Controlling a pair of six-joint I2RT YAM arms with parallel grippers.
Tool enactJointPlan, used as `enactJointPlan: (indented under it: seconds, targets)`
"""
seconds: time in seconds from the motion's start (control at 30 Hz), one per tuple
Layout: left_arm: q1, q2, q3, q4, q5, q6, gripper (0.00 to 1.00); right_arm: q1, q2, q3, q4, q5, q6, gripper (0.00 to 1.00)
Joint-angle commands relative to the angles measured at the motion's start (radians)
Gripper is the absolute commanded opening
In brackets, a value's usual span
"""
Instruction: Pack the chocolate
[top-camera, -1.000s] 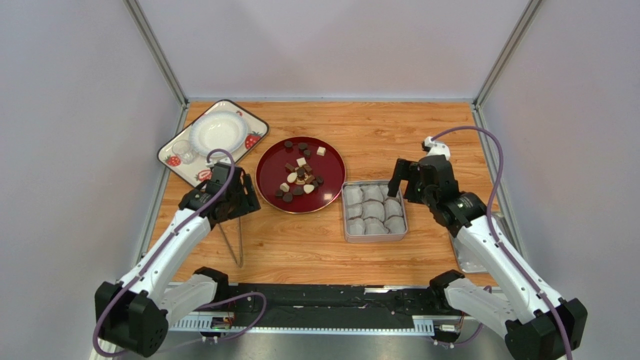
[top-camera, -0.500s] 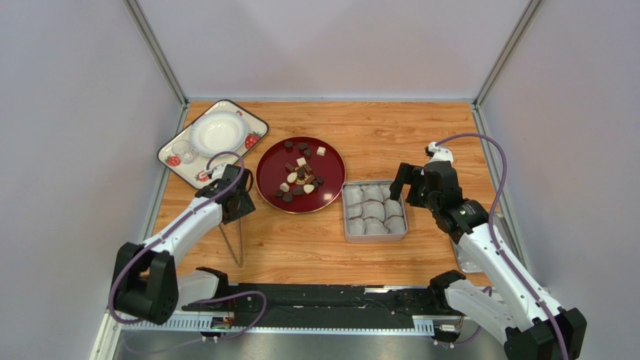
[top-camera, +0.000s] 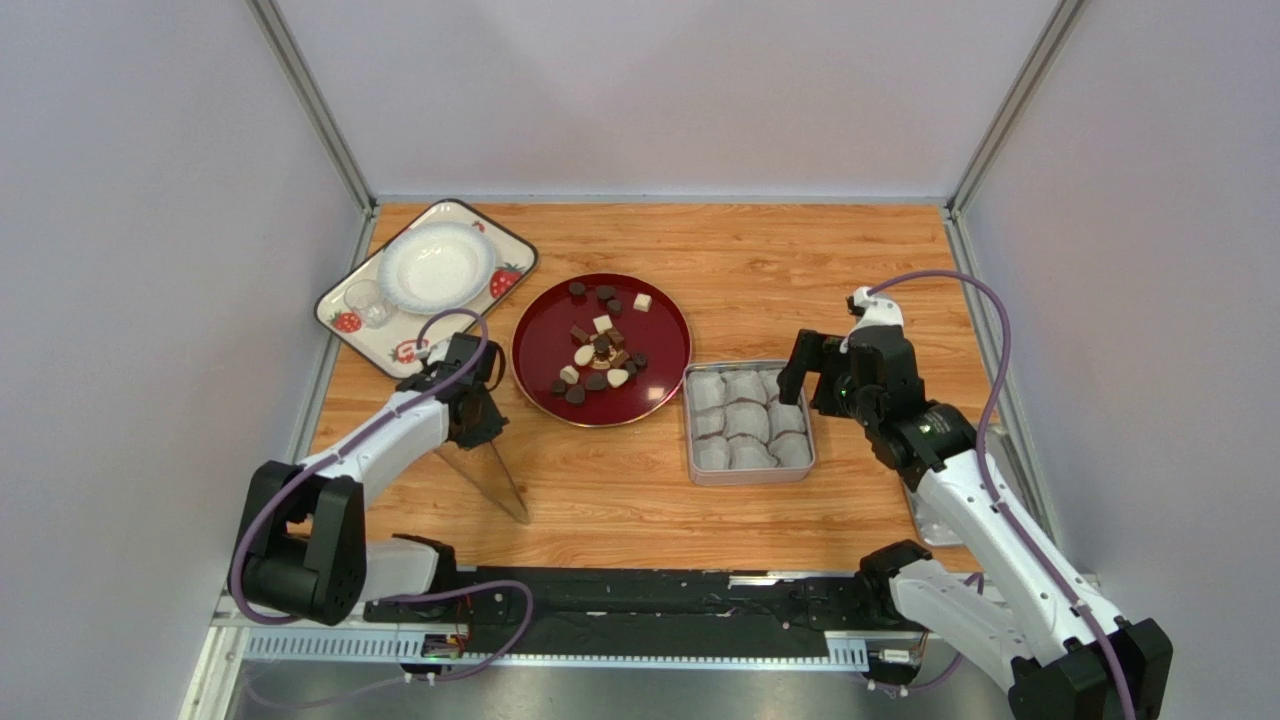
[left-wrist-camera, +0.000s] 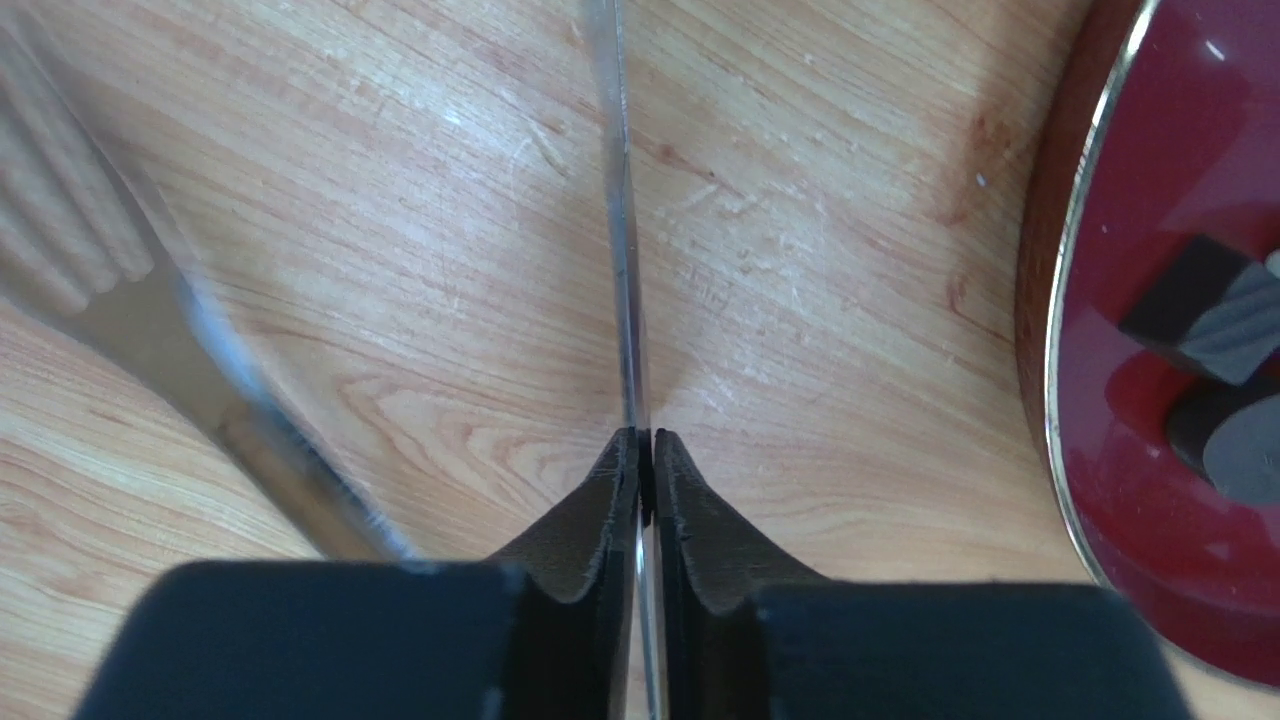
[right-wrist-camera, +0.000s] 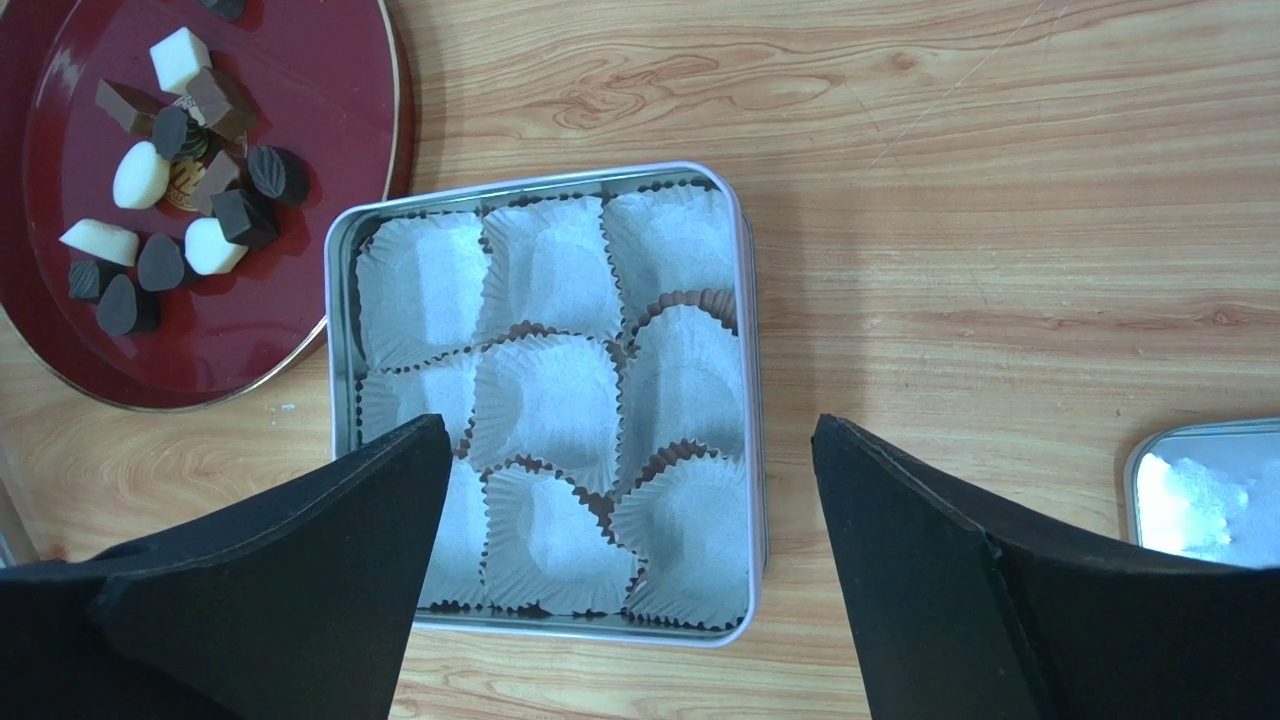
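worktop (top-camera: 676, 495): pale wood, grey walls (top-camera: 661, 90) around
left gripper (left-wrist-camera: 643, 444): clamped on, seemingly, metal tongs (left-wrist-camera: 616, 225)
right gripper (right-wrist-camera: 627, 435): spread above tin (right-wrist-camera: 747, 390)

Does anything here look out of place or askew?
Yes. The jaws of the left gripper pinch only one blade of the metal tongs; the other blade splays out beside them, an odd grip for tongs.

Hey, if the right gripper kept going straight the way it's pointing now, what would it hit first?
Most likely the white paper cups in the grey tin. The right gripper hangs open above them, pointing down at a strong slant, with the tin framed between its fingers. How high it is can't be told from the wrist view.
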Motion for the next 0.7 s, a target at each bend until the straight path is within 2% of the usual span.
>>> enactJointPlan:
  seconds: [0.0, 0.03, 0.07, 0.23, 0.37, 0.47, 0.67]
  targets:
    - [-0.001, -0.084, 0.004, -0.031, 0.027, 0.014, 0.07, -0.001, -0.034, 0.001, 0.056, -0.048, -0.022, 0.95]
    - [-0.003, -0.099, 0.006, -0.043, 0.030, 0.019, 0.06, -0.001, -0.037, 0.003, 0.061, -0.057, -0.025, 0.93]
    - [-0.006, -0.116, 0.010, -0.066, 0.038, 0.029, 0.00, -0.003, -0.040, 0.003, 0.067, -0.087, -0.028, 0.93]
    - [-0.063, -0.237, 0.073, -0.155, 0.065, 0.097, 0.00, 0.000, -0.041, 0.023, 0.076, -0.213, -0.024, 0.88]
    - [-0.110, -0.296, 0.139, -0.163, 0.203, 0.192, 0.00, 0.019, -0.041, 0.035, 0.090, -0.310, 0.039, 0.87]
    - [-0.173, -0.314, 0.185, -0.158, 0.295, 0.239, 0.00, 0.064, -0.043, 0.039, 0.119, -0.341, 0.088, 0.87]
    - [-0.359, -0.302, 0.276, -0.140, 0.347, 0.275, 0.00, 0.208, -0.038, 0.009, 0.253, -0.329, 0.274, 0.87]
